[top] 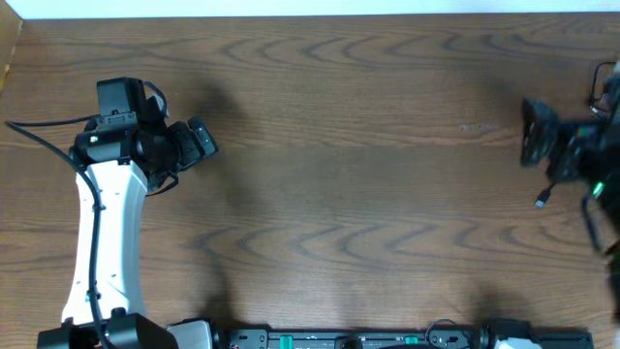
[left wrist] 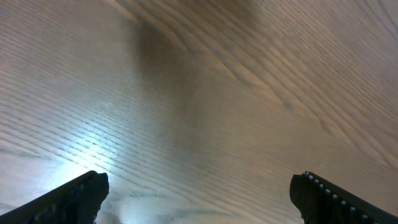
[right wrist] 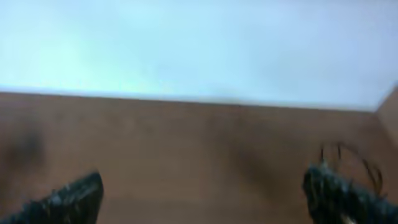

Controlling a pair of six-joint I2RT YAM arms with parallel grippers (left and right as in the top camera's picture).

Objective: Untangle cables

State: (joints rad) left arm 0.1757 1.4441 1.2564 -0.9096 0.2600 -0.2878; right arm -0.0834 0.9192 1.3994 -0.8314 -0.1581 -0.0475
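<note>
Looking for the cables (right wrist: 349,159), we find only a few thin dark loops on the table (top: 368,116) near its far right corner. They show faintly in the right wrist view, just beyond the right-hand finger of the right claw (right wrist: 202,179). That view is blurred, so we cannot make out a white strand, how the loops cross, or which way the bundle runs long. From overhead, a thin dark curl at the right edge of the picture seems to be the same bundle, mostly cut off. A small plug (top: 542,201) on a thin dark lead shows on the near side of the right arm. We cannot tell whether it belongs to the bundle or to the arm's own wiring.

The right claw stands wide with nothing between its fingers and faces the far wall (right wrist: 199,43). The loops lie ahead of it and off to its right. The left claw (left wrist: 199,182) is also spread wide and empty, over bare wood at the left of the table, well apart from the bundle. We judge the right arm far the nearer, so the first reach should be its own: forward and to the right, to bring the loops between its fingers. The untangling itself has not begun.
</note>
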